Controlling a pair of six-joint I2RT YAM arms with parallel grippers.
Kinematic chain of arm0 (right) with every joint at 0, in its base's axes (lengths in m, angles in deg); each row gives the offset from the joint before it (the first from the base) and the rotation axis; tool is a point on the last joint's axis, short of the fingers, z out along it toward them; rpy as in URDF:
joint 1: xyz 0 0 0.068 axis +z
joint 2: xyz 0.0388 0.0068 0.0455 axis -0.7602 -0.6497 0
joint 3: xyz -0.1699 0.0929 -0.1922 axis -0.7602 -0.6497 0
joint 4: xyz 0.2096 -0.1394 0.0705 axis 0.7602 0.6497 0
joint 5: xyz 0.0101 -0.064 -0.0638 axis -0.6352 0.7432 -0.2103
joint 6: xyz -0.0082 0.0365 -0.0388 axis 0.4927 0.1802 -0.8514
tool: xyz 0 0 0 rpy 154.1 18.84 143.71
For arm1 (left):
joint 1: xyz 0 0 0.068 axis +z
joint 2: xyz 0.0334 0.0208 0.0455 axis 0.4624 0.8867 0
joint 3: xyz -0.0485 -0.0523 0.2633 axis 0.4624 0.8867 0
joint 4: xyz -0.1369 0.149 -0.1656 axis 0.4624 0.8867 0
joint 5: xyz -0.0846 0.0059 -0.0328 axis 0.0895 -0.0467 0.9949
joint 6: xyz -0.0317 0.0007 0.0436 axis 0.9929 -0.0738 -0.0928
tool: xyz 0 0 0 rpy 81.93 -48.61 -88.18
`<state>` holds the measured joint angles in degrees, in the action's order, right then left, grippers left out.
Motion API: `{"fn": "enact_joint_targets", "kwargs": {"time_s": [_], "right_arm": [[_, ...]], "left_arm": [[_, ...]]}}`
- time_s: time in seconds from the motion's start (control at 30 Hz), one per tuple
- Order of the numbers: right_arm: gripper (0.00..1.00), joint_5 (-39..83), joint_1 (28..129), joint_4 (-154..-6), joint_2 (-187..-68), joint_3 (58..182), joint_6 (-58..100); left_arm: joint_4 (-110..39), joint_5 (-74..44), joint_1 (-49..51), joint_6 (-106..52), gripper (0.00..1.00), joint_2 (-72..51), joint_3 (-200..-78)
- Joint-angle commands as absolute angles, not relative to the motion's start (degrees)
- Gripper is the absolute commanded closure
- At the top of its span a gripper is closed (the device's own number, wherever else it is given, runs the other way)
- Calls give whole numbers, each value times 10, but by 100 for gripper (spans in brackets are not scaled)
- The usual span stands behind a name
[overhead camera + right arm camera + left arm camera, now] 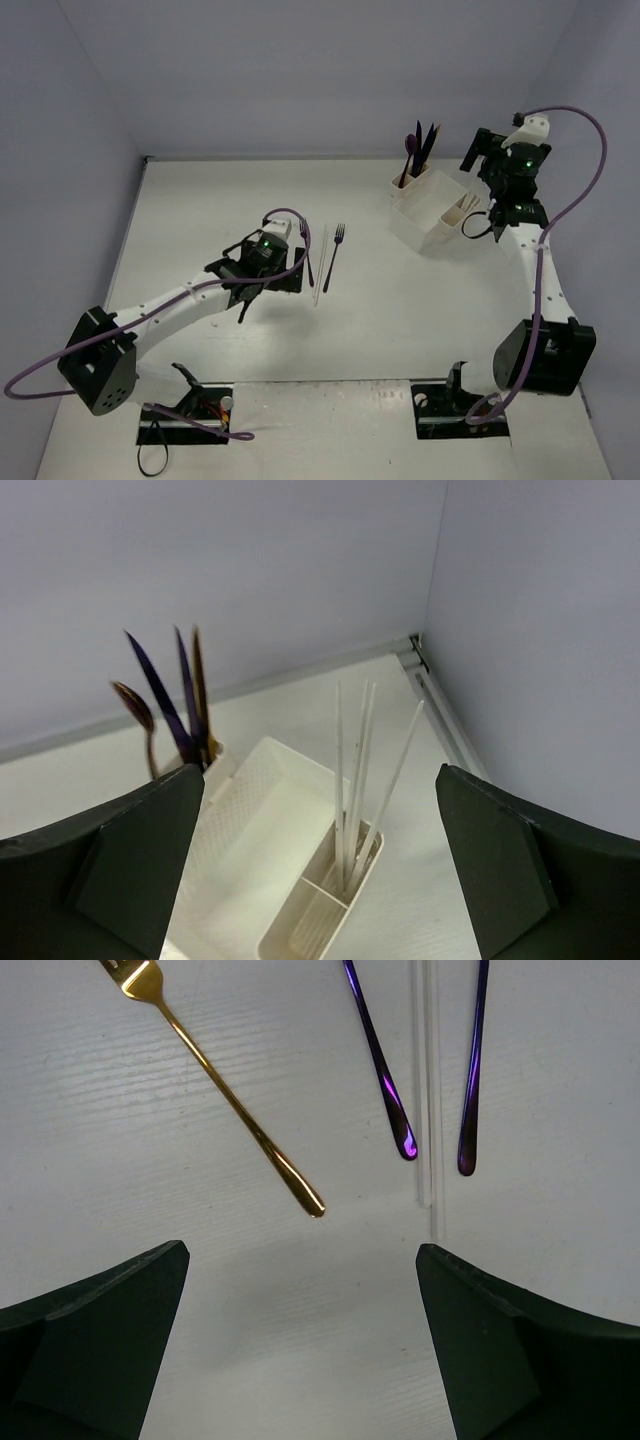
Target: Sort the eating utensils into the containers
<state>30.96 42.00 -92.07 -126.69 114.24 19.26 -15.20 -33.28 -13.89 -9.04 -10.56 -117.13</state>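
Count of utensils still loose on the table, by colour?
Gold fork: 1
Purple utensils: 2
Clear utensils: 2
Total: 5

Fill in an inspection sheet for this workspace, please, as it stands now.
Surface: white table, no spills seen.
Job's things: gold metal fork, two purple-blue metal handles and two clear plastic utensils lie loose; dark utensils and clear plastic ones stand in cups of the white plastic organizer.
Clutter: nothing seen.
End effectors: left end effector open over loose pieces; right end effector open above organizer.
Cables: purple cables arc off both arms.
Surroundings: plain grey walls.
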Motion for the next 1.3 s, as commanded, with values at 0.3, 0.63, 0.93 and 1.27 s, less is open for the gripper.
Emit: {"fn": "enact_joint_targets", "kwargs": {"time_s": [0.3,0.63,0.93,1.27], "right_arm": [[0,273,421,-892,-1006,1046,303],[0,321,477,-823,-938,1004,285],[0,341,509,-805,-912,993,275],[0,350,528,-786,-901,994,266]], "left_arm": [[-107,-280,-144,-47,19,36,-1313],[-45,-278,-210,35,47,121,-1359],[-43,-280,-248,92,51,168,-1365],[-30,-308,-247,94,61,218,-1398]]}}
